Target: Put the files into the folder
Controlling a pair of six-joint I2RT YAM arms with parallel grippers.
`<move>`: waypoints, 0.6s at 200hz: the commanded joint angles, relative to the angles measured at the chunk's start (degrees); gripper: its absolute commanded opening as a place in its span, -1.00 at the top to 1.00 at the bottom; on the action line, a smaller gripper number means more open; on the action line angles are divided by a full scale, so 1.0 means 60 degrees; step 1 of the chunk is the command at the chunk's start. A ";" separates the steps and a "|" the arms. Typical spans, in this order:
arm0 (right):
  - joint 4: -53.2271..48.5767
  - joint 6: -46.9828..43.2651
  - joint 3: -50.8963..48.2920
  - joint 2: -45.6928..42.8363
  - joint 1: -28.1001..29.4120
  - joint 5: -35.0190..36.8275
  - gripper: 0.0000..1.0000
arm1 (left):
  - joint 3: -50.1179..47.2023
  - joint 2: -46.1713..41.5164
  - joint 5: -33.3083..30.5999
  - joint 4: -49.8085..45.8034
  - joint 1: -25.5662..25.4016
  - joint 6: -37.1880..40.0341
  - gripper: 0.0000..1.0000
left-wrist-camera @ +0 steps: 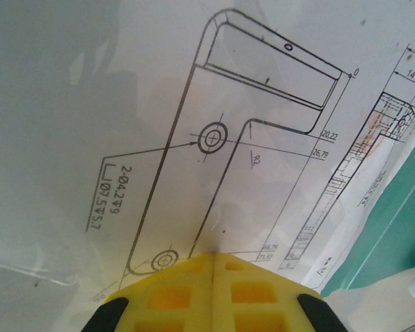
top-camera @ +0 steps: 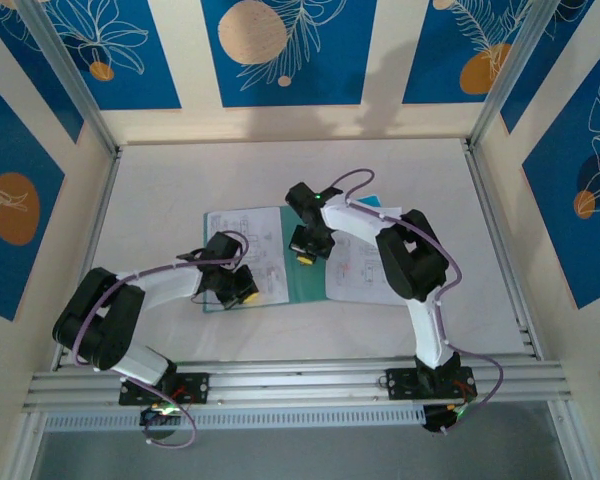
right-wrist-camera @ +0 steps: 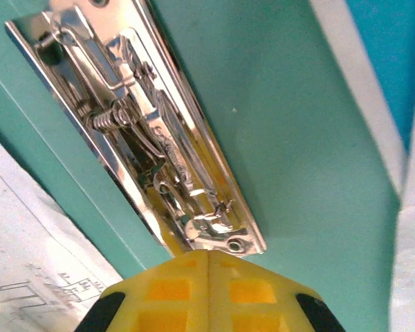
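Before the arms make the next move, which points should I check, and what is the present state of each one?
1. The flat teal-green card folder lies open on the table: ok.
2. The shiny metal spring clip inside the folder is uncovered: ok.
3. The white printed paper sheet is under that clip: not ok, it lies beside it.
4. The right gripper is shut, tips at the clip's end: ok.
5. The left gripper is shut above the white sheet: ok.
6. The left gripper presses the sheet: cannot tell.
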 commanded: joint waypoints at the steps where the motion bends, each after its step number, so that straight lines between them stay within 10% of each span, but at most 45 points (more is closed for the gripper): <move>1: -0.1135 -0.0439 0.0206 0.0440 -0.0047 0.1266 1.00 | -0.0714 0.0342 -0.0884 -0.1686 -0.0059 -0.0232 1.00; 92: -0.0587 -0.0671 0.0644 -0.1252 0.0623 0.1643 1.00 | -0.0621 0.0364 -0.0789 -0.1480 -0.0064 -0.0166 1.00; 120: 0.0538 -0.0144 -0.0538 -0.2265 0.0532 0.1175 -0.02 | -0.0474 0.0386 -0.0791 -0.1580 -0.0063 -0.0023 1.00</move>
